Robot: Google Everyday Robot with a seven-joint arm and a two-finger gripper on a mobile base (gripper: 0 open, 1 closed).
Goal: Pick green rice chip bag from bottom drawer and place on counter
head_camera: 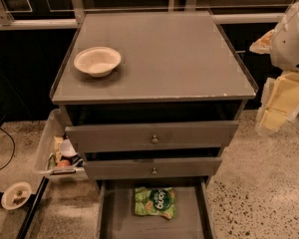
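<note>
- green rice chip bag [155, 202] lies flat in bottom drawer [187, 225], toward its back — probably light, crinkly and slippery; best pinched at a sealed edge
- bin [44, 151] at left holds mixed small items
- counter [179, 59] carries one empty bowl [97, 60]
- end effector [281, 101] at right beside counter, well apart from bag — wide open

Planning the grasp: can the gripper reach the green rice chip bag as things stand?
Probably yes: the bottom drawer is pulled out, the green rice chip bag lies uncovered on its floor, and the gripper hangs right of the counter with nothing between.
</note>
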